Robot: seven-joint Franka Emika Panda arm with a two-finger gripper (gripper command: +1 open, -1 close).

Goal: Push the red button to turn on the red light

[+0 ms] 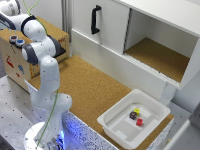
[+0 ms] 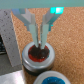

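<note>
At the tips of the gripper (image 2: 40, 46), in the wrist view, the two fingers (image 2: 33, 31) stood drawn in narrow, with only a thin slit between them, and held nothing. That closeness suited the job: brought together they made one blunt point for pressing rather than a pair of tongs for grasping. The tips lay right over the red button (image 2: 38, 53), at or just above its top; the blur made it hard to say whether they truly touched it or had begun to press it down.

The button sat in a round grey housing (image 2: 25, 56), and just beside it showed the rim of a blue button (image 2: 52, 79) in its own housing. Both rested on a cork surface (image 2: 70, 40). No red light could be made out in either view, so by my judgement the press was not yet complete.

Farther out, the exterior view showed the arm (image 1: 42, 50) bent over a wooden box (image 1: 17, 62) at that view's left, where small red- and blue-topped knobs (image 1: 16, 41) stood, though the gripper itself was hidden there. Well apart, toward that view's right, a white tray (image 1: 112, 122) with small coloured blocks (image 1: 135, 116) sat on the cork counter (image 1: 85, 85) below an open white cabinet (image 1: 150, 30), none of it concerned in the task.
</note>
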